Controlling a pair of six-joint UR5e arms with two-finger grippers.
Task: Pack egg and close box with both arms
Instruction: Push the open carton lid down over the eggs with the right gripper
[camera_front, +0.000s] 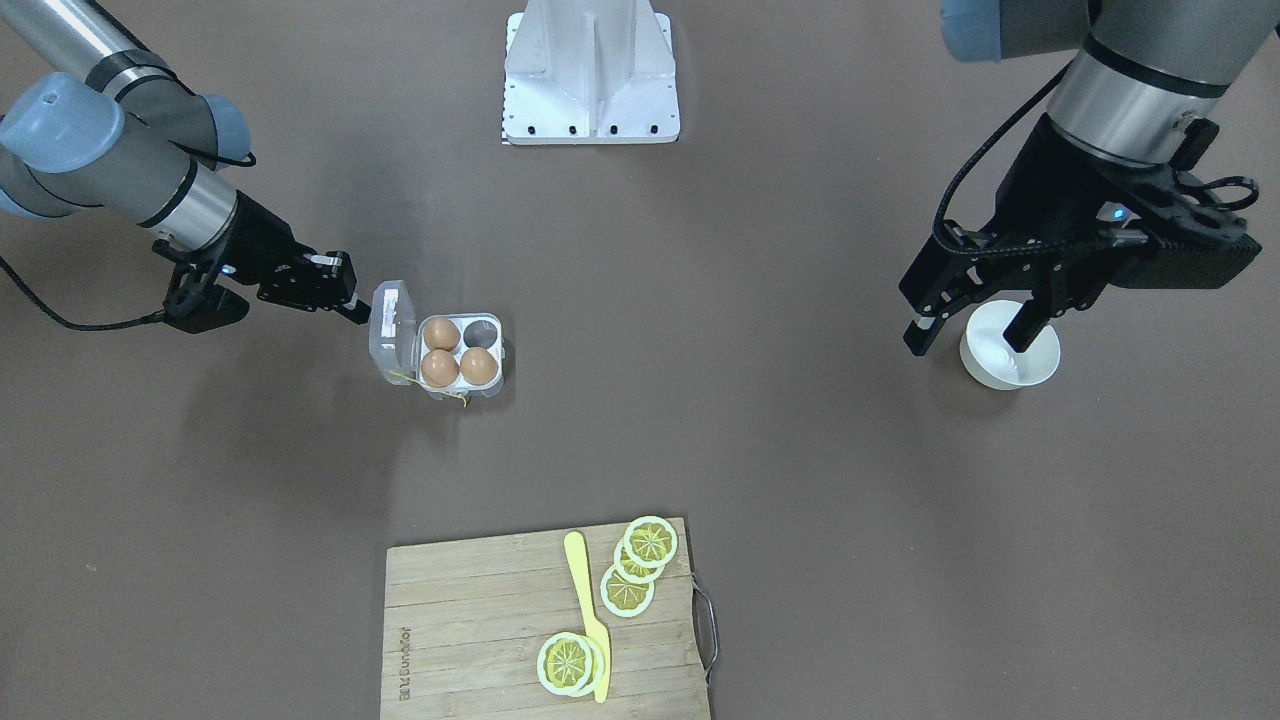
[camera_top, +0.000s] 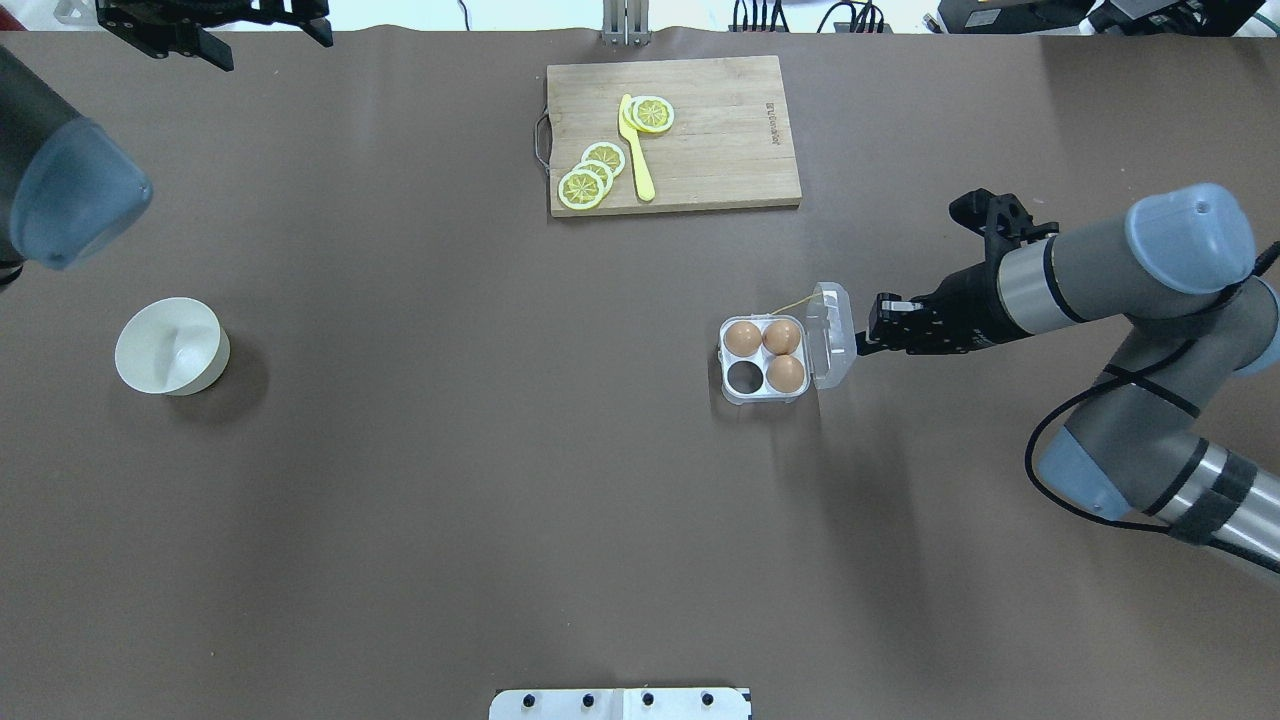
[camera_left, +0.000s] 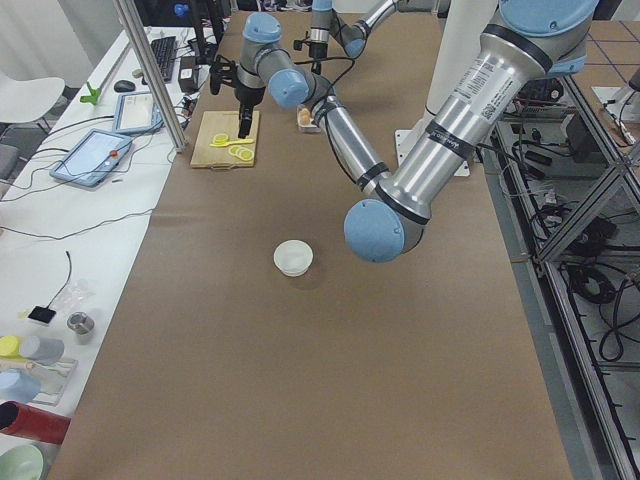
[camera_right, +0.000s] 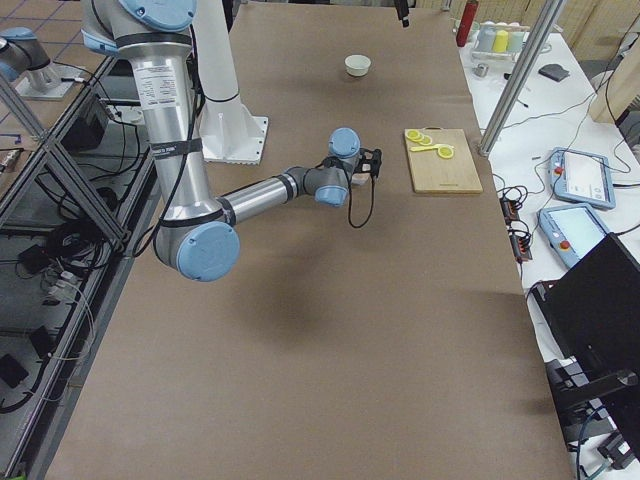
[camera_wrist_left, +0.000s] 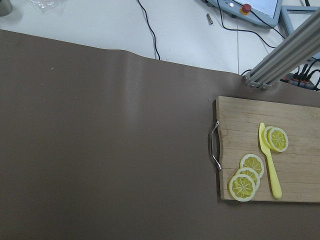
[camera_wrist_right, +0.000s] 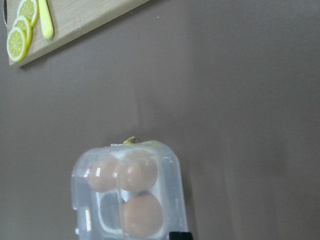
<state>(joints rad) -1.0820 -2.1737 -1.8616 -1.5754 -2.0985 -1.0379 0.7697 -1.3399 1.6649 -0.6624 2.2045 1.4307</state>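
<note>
The clear egg box (camera_front: 499, 352) stands on the brown table with three brown eggs (camera_front: 440, 332) in it and one empty cell (camera_front: 482, 332). Its hinged lid (camera_front: 393, 330) stands half raised. My right gripper (camera_front: 358, 312) looks shut, and its tip is against the lid's outer face. The overhead view shows the same: the box (camera_top: 723, 360), its lid (camera_top: 832, 335) and the right gripper (camera_top: 862, 342). The right wrist view sees the eggs (camera_wrist_right: 142, 214) through the lid. My left gripper (camera_front: 968, 342) is open and empty, high above the table, beyond the white bowl (camera_front: 1035, 365).
A wooden cutting board (camera_front: 470, 620) with lemon slices (camera_front: 566, 662) and a yellow knife (camera_front: 585, 610) lies at the table's far side from the robot. The white bowl (camera_top: 170, 345) stands far to the left. The white metal base (camera_front: 590, 80) is on the robot's side.
</note>
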